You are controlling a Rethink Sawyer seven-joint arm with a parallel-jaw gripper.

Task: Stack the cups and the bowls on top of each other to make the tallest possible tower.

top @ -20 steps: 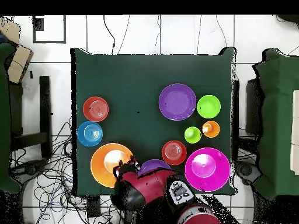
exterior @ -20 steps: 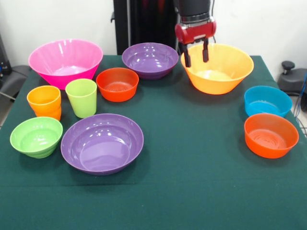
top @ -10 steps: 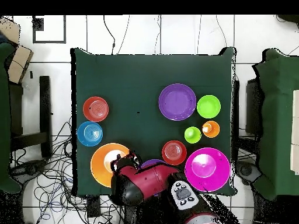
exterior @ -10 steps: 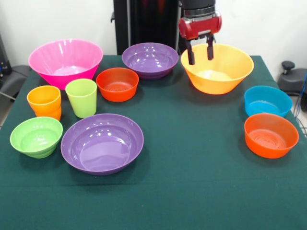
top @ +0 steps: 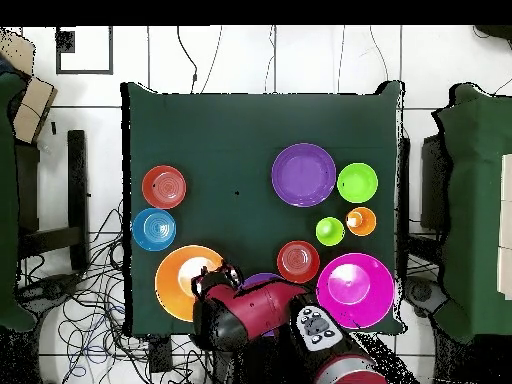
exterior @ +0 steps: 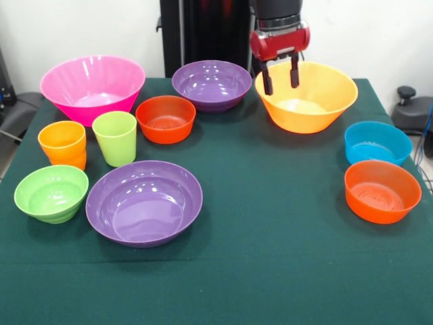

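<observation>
No writing or brand shows on any of the things. Against the frame half a second ago, the gripper (exterior: 281,78) sits a touch lower and nearer the purple side, its fingers (exterior: 266,81) apart and empty, hanging over the inner rim of the large yellow-orange bowl (exterior: 308,98); nothing on the green worktop (exterior: 270,203) has shifted. Eight bowls stand separately, none stacked: one large pink (exterior: 93,87), one yellow-orange, two purple (exterior: 212,84) (exterior: 144,201), two red-orange (exterior: 166,118) (exterior: 382,190), one blue (exterior: 377,143), one small lime green (exterior: 51,192). Two cups stand side by side just beside the pink bowl: one orange (exterior: 63,144), one lime green (exterior: 115,137).
</observation>
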